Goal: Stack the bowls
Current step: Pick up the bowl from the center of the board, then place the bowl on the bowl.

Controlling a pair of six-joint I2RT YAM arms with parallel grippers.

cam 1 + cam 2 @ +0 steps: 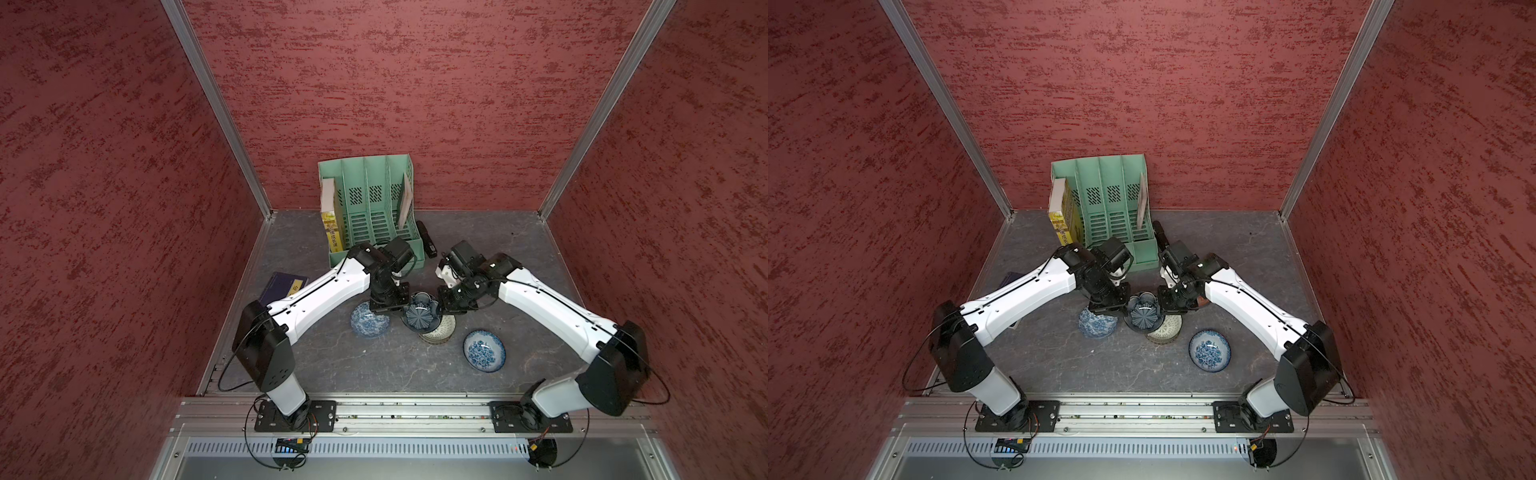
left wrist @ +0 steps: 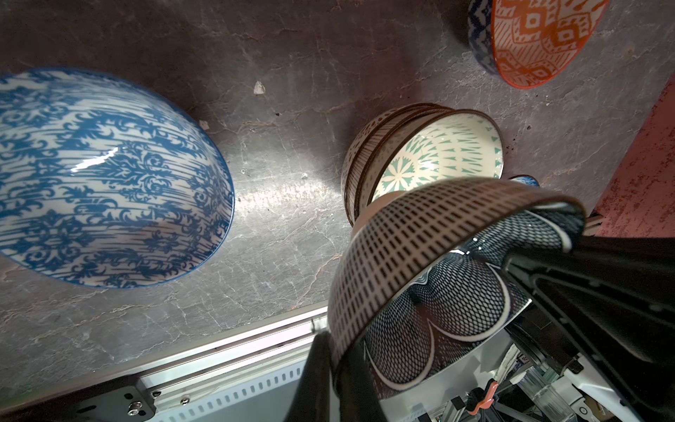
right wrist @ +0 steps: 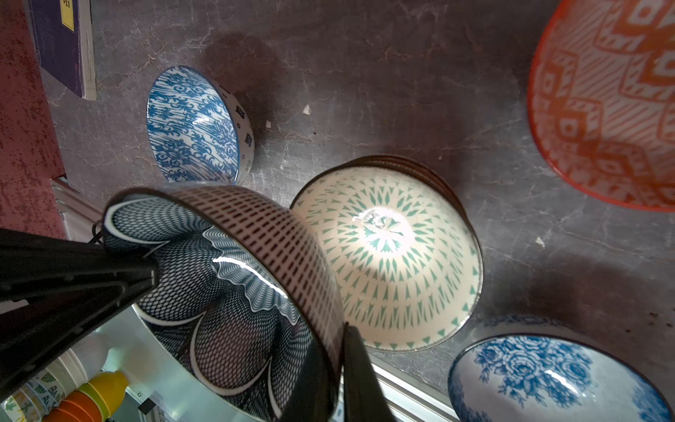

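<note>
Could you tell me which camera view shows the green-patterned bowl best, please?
The right wrist view: the green-patterned bowl shows nearly its whole inside there. The left wrist view shows part, nested on other bowls, the rest behind the held dark bowl. Both top views show only a sliver of it.

3 walls [image 1: 415, 83] of rough, mottled red-brown texture closed the space at the back and on both sides, joined at the corners by 2 aluminium posts [image 1: 216, 108]. The floor [image 1: 374, 365] was a dark grey slab veined with pale cracks; in the left wrist view light lay on it in a bright patch [image 2: 285, 190]. A mint-green file rack [image 1: 374, 208] with 4 slots stood against the back wall, a yellow-spined book [image 1: 332, 232] upright in its leftmost slot. A purple book [image 1: 284, 286] lay flat near the left wall. Along the near edge ran an aluminium rail [image 1: 415, 411] and a slotted grey vent strip [image 1: 395, 448].
</note>
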